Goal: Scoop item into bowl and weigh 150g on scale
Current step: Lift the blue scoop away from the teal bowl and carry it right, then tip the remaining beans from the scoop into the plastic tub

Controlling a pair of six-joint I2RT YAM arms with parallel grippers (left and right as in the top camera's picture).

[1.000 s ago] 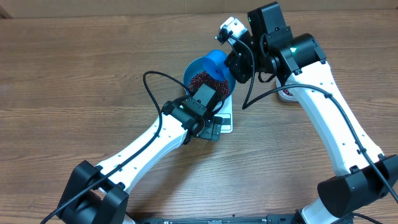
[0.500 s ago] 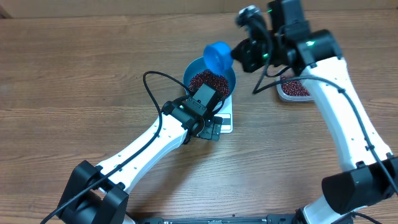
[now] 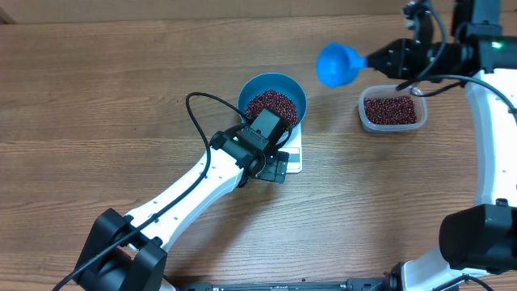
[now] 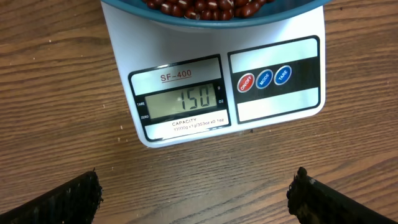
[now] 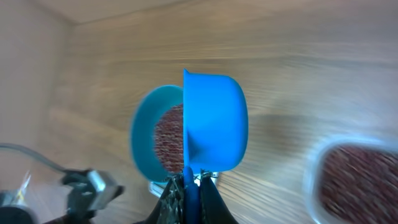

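**Scoop swung clear of the bowl, scale showing 150**

Since a second ago my right arm has carried the blue scoop (image 3: 338,65) off the bowl (image 3: 291,84). Then it was tipped right over the beans (image 3: 271,105); half a second ago it sat over the far rim. Now it hangs in the air between the bowl and the clear tub (image 3: 363,114), nearer the tub's far left corner. The left arm has not shifted at all.

The right arm reaches in from the far right edge, wrist turned towards the bowl. The right gripper (image 5: 189,186) is clamped on the scoop's handle, with the cup turned on its side in the wrist view.

The left arm stretches diagonally from the near left. The left gripper (image 4: 199,198) hovers just in front of the scale (image 4: 273,106), fingers spread wide and empty, touching nothing.

The bowl sits on the scale, heaped with beans, and the display (image 4: 181,101) reads 150. More beans lie in the tub, well to the right on the table (image 3: 97,97).
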